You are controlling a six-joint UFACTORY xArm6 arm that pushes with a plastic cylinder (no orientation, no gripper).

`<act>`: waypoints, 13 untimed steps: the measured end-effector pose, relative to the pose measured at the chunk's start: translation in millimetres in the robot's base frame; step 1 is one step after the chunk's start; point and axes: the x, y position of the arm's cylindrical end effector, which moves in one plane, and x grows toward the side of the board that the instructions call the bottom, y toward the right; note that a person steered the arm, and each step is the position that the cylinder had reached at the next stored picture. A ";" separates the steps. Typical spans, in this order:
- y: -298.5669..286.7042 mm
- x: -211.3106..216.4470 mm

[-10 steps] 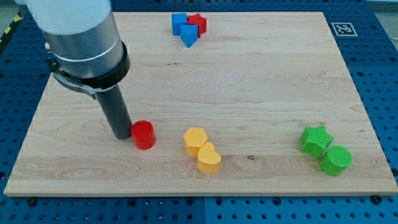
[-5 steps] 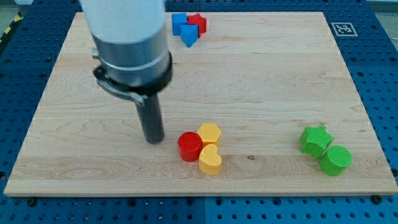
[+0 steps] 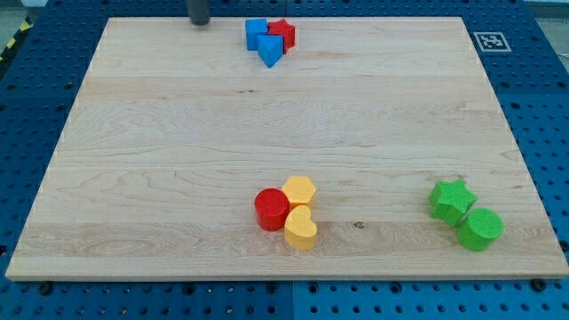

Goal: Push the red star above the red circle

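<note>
The red star lies at the view's top centre, touching a blue cube and a blue triangle. The red circle sits near the view's bottom centre, touching a yellow hexagon and a yellow heart. My tip is at the view's top edge, left of the blue cube and apart from it. Only the rod's lower end shows.
A green star and a green circle touch each other at the view's bottom right. A printed marker sits at the board's top right corner. The wooden board rests on a blue perforated table.
My rod pushed the red circle right against the yellow blocks, then moved away to the view's top edge. The yellow hexagon shifted slightly right.
</note>
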 end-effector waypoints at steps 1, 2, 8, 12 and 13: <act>55.0 -0.1; 102.8 0.3; 116.1 96.8; 183.6 147.7; 199.7 163.5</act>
